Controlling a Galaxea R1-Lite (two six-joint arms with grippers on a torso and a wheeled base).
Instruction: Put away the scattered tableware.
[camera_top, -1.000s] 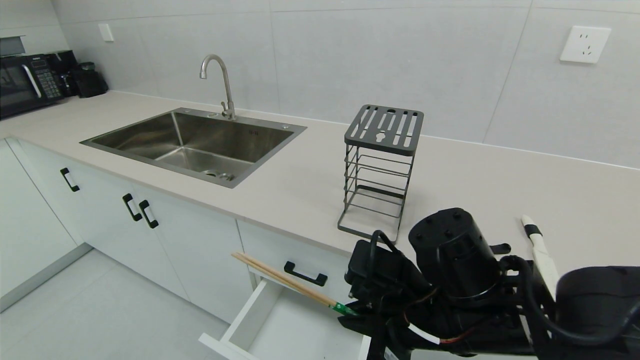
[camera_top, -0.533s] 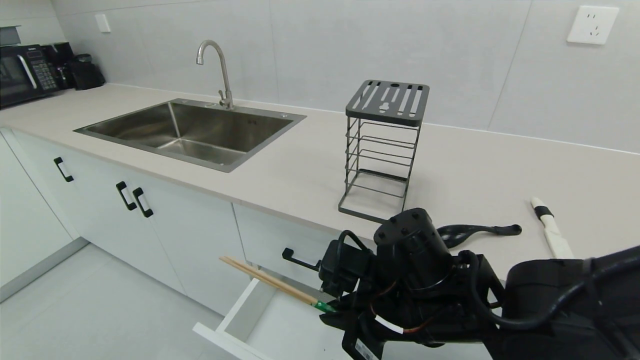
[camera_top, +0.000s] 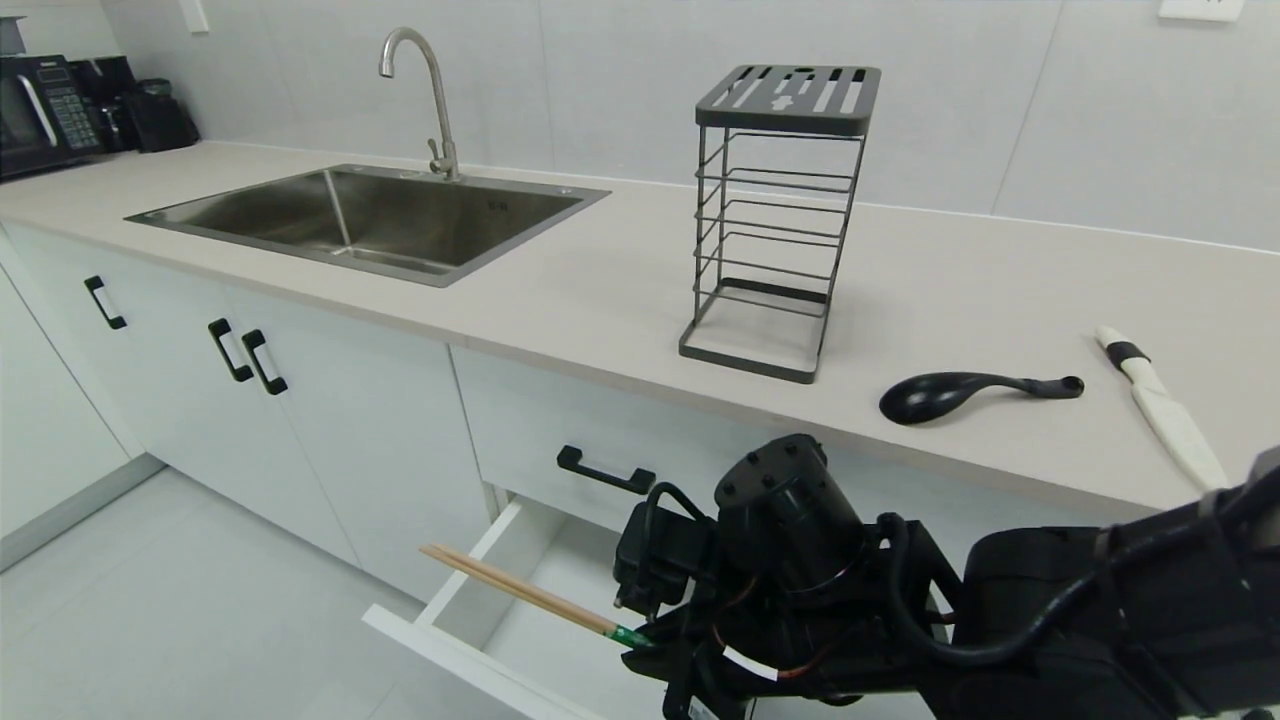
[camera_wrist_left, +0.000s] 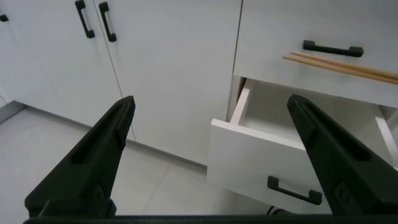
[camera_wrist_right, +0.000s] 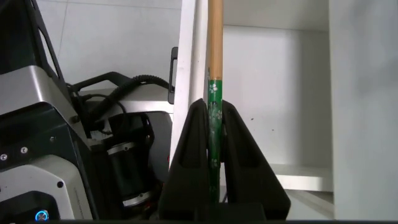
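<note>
Right gripper (camera_top: 640, 640) is pinched tight on a pair of chopsticks (camera_top: 520, 592). In the right wrist view its two black wedge fingers (camera_wrist_right: 193, 143) squeeze the green-patterned end of the chopsticks (camera_wrist_right: 214, 56), with the plain bamboo shaft running straight out past them. The sticks hang over the open drawer (camera_top: 470, 560), a smooth white box pulled out under the counter (camera_top: 600, 290), and their thin tips poke out past its left wall. Can't really tell whether they brush that wall or hover just above it.

Left gripper (camera_wrist_left: 211, 106) is spread wide with nothing between the fingers, down in front of the white cabinet doors, with the drawer (camera_wrist_left: 239, 112) and the chopsticks (camera_wrist_left: 342, 65) off beyond it.

Up on the matte beige counter there's a glossy black spoon (camera_top: 975, 392) lying flat, and a white utensil with a black band (camera_top: 1160, 405) just beside it. Left of the spoon stands a dark wire rack (camera_top: 780, 100) with a slotted flat top. Farther left is a stainless steel sink (camera_top: 370, 215) with a curved faucet (camera_top: 430, 90).
</note>
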